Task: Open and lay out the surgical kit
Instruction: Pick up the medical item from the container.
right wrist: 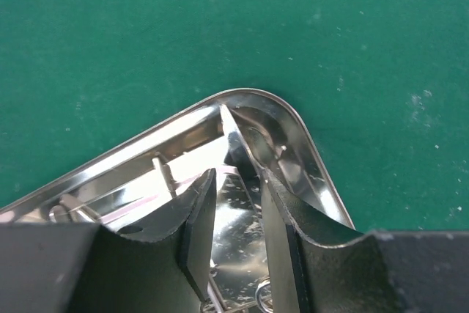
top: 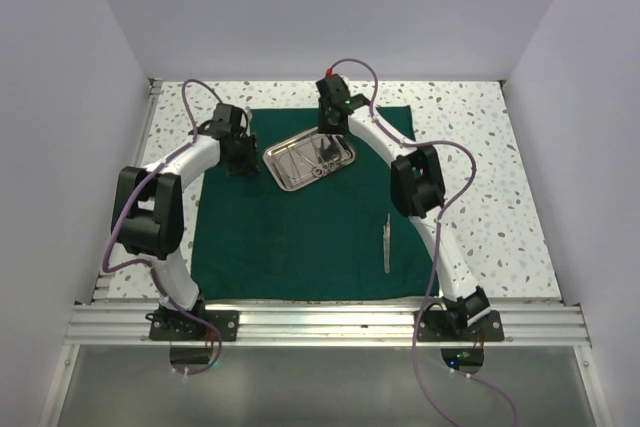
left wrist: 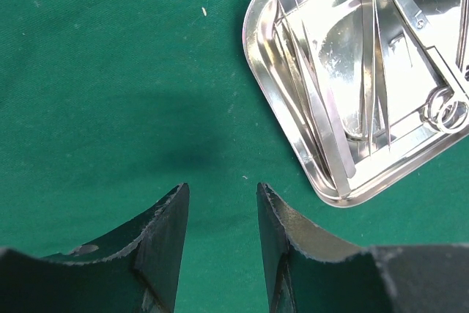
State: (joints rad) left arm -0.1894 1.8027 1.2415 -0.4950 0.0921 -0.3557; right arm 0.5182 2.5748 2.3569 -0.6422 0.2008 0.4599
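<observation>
The dark green cloth (top: 290, 247) lies spread flat on the table. On its far middle sits the steel tray (top: 290, 175), with tweezers (left wrist: 322, 115) and ring-handled scissors (left wrist: 447, 111) inside. Another slim pair of tweezers (top: 387, 243) lies alone on the cloth at the right. My left gripper (left wrist: 222, 188) hovers open over bare cloth (left wrist: 110, 71) just left of the tray's rim (left wrist: 272, 100), holding nothing. My right gripper (right wrist: 238, 175) reaches down into a corner of the tray (right wrist: 308, 152). Its jaws stand apart with the tray floor showing between them and a scissor ring (right wrist: 264, 295) near their base.
The speckled tabletop (top: 480, 187) shows around the cloth, wider on the right. White walls close in the left, back and right sides. An aluminium rail (top: 320, 322) carrying both arm bases runs along the near edge.
</observation>
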